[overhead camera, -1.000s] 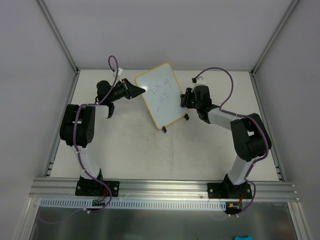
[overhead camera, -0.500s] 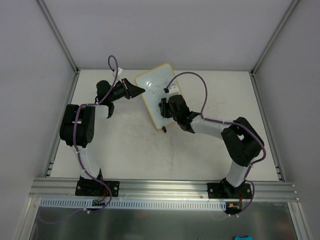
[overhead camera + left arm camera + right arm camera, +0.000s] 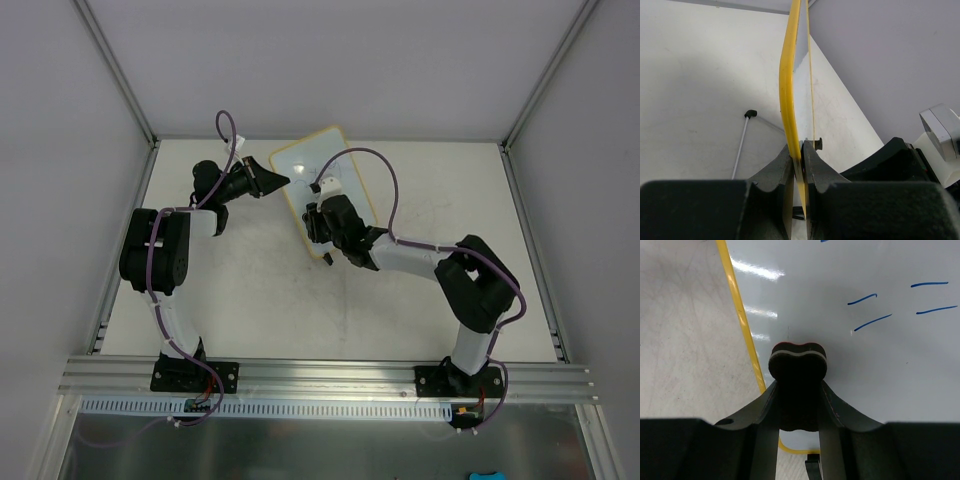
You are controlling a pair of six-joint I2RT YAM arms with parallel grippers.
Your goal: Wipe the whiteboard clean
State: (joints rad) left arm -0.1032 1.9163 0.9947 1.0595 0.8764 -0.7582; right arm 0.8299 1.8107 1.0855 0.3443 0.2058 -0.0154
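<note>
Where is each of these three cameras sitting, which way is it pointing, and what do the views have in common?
Top external: above and behind the bases, looking down at the table; shows the whole robot, left claw and right claw at the whiteboard.
Left wrist: looks along its claw, edge-on at the board's yellow frame clamped between its fingers.
Right wrist: looks along its claw at the board's white face, the eraser it grips and blue marks.
Shared: all three show the whiteboard.

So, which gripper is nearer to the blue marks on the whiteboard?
Right. The right gripper holds an eraser on the whiteboard near the blue marks; the left gripper clamps the yellow frame.
</note>
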